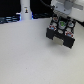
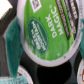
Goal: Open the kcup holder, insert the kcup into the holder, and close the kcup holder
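Wrist view, close range: the kcup [image 2: 50, 31] fills most of the picture, its round foil lid facing the camera inside a white rim. The lid is green and carries white lettering reading "DARK MAGIC", a round emblem with a ring of words too blurred to read, a small black-and-white code square near one edge, and further fine print that cannot be made out. Around the pod lie dark recesses of the kcup holder [image 2: 12, 60], with the curved rims of neighbouring pods just visible at the picture's corners.

Exterior view: the Panda arm's white wrist [image 1: 64, 9] comes down from the upper edge on the exterior view's right, pointing straight down, with the gripper [image 1: 61, 22] directly over the black kcup holder [image 1: 62, 37]. The holder stands on the pale table [image 1: 30, 55] immediately beneath the pincer, its top showing several round pod lids. Well away from the pincer, toward the exterior view's left, a white bottle-like post [image 1: 25, 11] stands at the table's far edge.

Pincer state: the teal fingers show in the wrist view, spread wide, one on each side of the kcup, but whether they grip the kcup cannot be told. The pod sits right below the wrist camera, at the holder's top.
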